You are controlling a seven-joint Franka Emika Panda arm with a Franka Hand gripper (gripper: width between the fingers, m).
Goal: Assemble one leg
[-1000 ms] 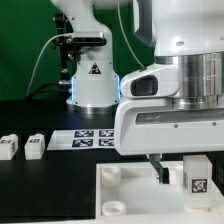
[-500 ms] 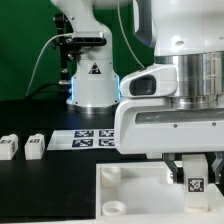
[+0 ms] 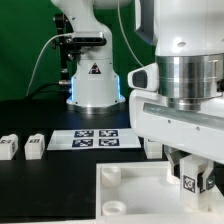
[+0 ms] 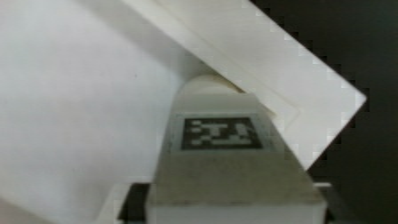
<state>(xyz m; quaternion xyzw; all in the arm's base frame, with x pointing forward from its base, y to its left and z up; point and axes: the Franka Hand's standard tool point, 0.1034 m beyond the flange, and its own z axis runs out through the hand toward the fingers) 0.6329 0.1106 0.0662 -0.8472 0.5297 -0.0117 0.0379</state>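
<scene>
Turned since a second ago, claw (image 3: 192, 178) clamped on leg (image 3: 191, 181), panel (image 3: 135, 196) beneath, likely screwing in.

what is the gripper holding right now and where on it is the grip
The gripper holds the leg, a white square post. Its fingers clamp opposite sides of the post near its upper end, with the tagged face showing between them.
</scene>
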